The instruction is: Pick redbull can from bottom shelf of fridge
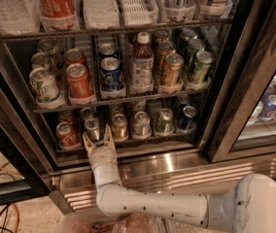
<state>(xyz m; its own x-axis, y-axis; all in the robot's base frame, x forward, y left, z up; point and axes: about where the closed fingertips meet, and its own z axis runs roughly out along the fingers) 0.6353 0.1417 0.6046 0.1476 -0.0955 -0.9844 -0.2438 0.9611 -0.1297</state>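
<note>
Reaching up from the bottom of the frame, the white arm [143,205] puts the hand [98,139] at the front edge of the bottom shelf [147,141] of the fridge [186,169], left of centre. The hand is spread wide, and its tan fingers [86,142] stand one on each side of the lower part of the redbull can [92,128]. Cannot tell whether either finger touches it. The redbull can stands upright in its lane, second from the left in the front row, with its silver top facing the camera. The red can [65,135] is just beside it on the left and the gold-brown can [119,126] just beside it on the right. Further right in the same row are a silver can [141,124], a green can [164,120] and a blue can [187,118]. On the rack above are taller cans, among them a red cola can [78,81] and a blue cola can [111,73], plus a capped bottle [141,64]. The ribbed steel base runs below the shelf, behind the arm's wrist. A glass door [269,106] at right shows more cans behind it.
</note>
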